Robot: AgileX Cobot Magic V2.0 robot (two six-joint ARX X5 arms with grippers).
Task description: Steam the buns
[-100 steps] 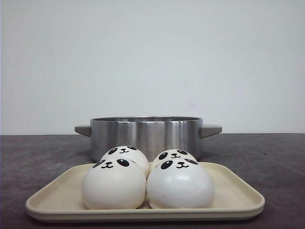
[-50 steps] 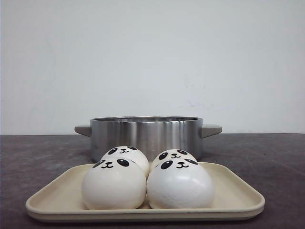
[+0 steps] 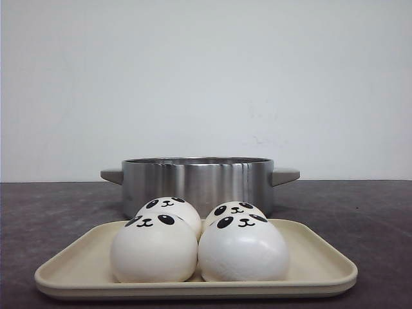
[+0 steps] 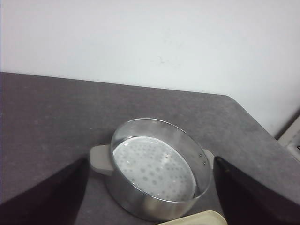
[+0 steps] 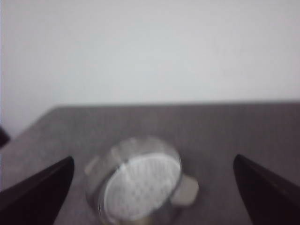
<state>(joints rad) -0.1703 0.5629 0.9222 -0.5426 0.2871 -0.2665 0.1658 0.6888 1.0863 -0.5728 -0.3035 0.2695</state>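
The left gripper (image 4: 150, 197) has its two dark fingers (image 4: 42, 192) spread wide apart, and nothing is held between them. The right gripper (image 5: 152, 197) is spread wide too, with nothing in it. The right wrist picture is blurry. Neither gripper shows in the front view.

In the front view, the four buns (image 3: 199, 241) sit close together on a cream tray (image 3: 315, 270) at about 6 o'clock, near the camera. They are white and shiny with little black panda faces. Two are in front, side by side and touching. Two more peek out from just behind them.

A shiny metal pot (image 3: 197, 183) stands right behind the tray, toward 12 o'clock. It has a gray handle (image 3: 285, 175) on each side. From the left wrist view, the pot (image 4: 159, 168) has a flat plate full of small holes (image 4: 152, 166) inside it, and no bun is on that plate. A bit of the cream tray (image 4: 199, 219) shows just beside the pot there.

The tray and pot rest on a dark gray table (image 3: 58, 212). A plain white wall (image 3: 206, 77) is behind.
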